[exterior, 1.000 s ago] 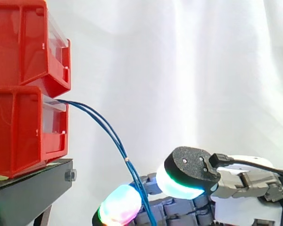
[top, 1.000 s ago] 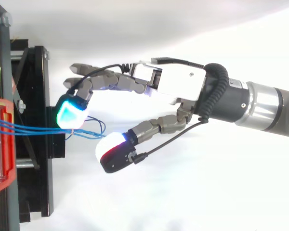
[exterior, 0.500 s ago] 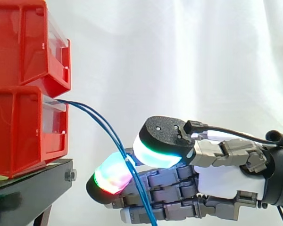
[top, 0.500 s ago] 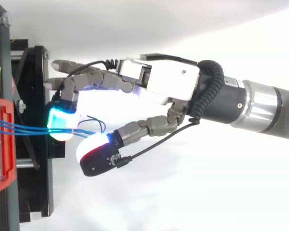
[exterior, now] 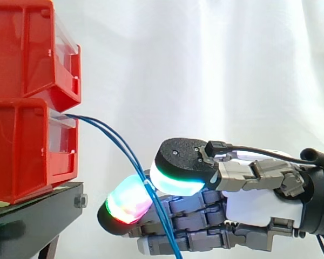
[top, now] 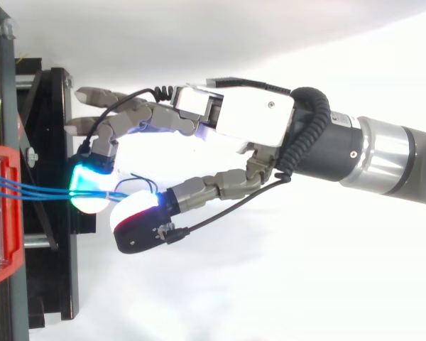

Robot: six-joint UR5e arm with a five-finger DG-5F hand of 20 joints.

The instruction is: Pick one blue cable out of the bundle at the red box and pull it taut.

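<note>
Here, the blue cables are seen coming out of the lower red box and hanging in a loose curve beside the black stand. The hand is held low, so the cables are met where they hang free. Two glowing pads are curled round them, one on each side, ready for a squeeze. The other fingers are kept straight, out of the way. Nothing is tight yet. Whether only one cable is caught cannot be told.
</note>
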